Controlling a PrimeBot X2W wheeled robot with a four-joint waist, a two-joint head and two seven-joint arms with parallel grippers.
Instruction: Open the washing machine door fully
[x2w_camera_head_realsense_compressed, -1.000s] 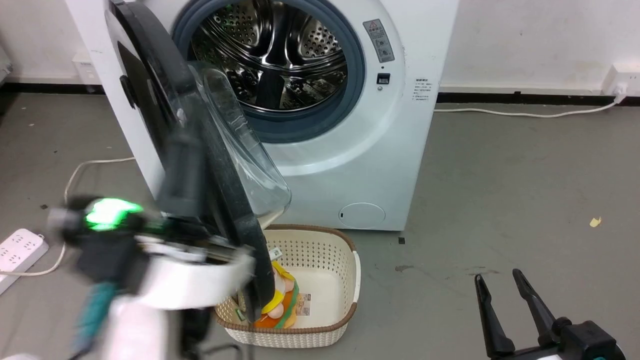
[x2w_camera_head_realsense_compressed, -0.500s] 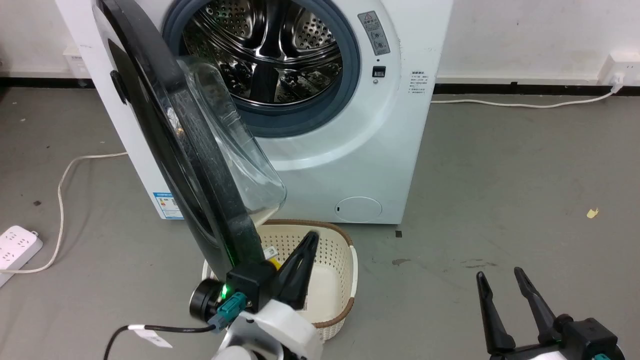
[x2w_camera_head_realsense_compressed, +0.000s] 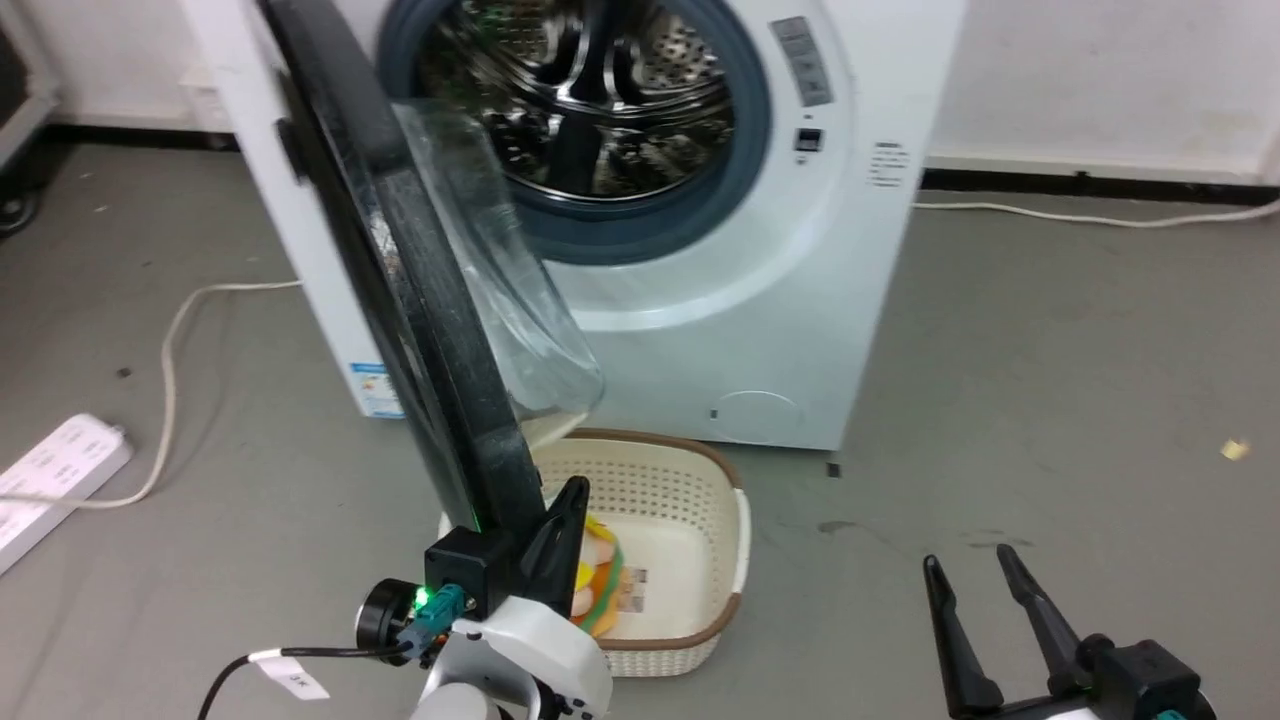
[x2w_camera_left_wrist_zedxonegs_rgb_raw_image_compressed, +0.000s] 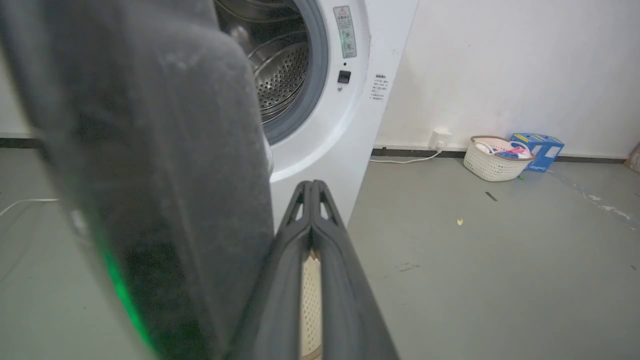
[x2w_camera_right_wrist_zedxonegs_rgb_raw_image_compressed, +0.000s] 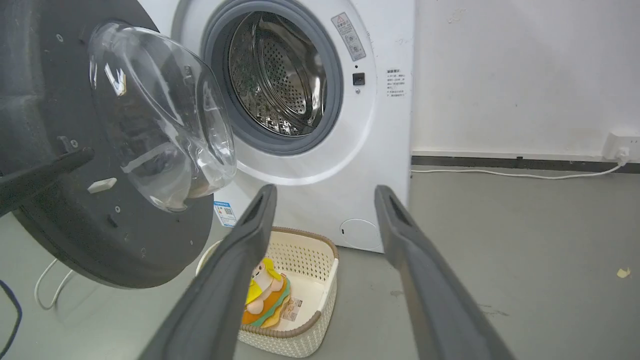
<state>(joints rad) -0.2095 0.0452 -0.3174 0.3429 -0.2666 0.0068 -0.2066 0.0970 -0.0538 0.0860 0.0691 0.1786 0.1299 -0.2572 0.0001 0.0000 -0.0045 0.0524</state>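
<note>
The left arm, a blur beside the door (x2w_camera_head_realsense_compressed: 420, 300) a second ago, is now sitting low at the door's bottom rim on the glass-bowl side, about where it was half a second back. The head camera is shifting too, so most of the slide across the picture is the view moving, not the things. The left gripper (x2w_camera_head_realsense_compressed: 575, 492) is riding with its two fingers pressed together and nothing between them; in the left wrist view the tips are meeting and the door's dark edge is looming right beside them, though I cannot tell if they are actually touching it. The door is hanging from the left edge of the machine (x2w_camera_head_realsense_compressed: 780, 330), swung out roughly square to the front and showing edge-on to the head camera, its bottom rim over the back left corner of the basket (x2w_camera_head_realsense_compressed: 738, 520). It looks to be a shade wider than a second ago. The right gripper (x2w_camera_head_realsense_compressed: 966, 558) is idling low, fingers spread wide, holding nothing. I'd say a further outward push is wanted before this counts as fully open.
</note>
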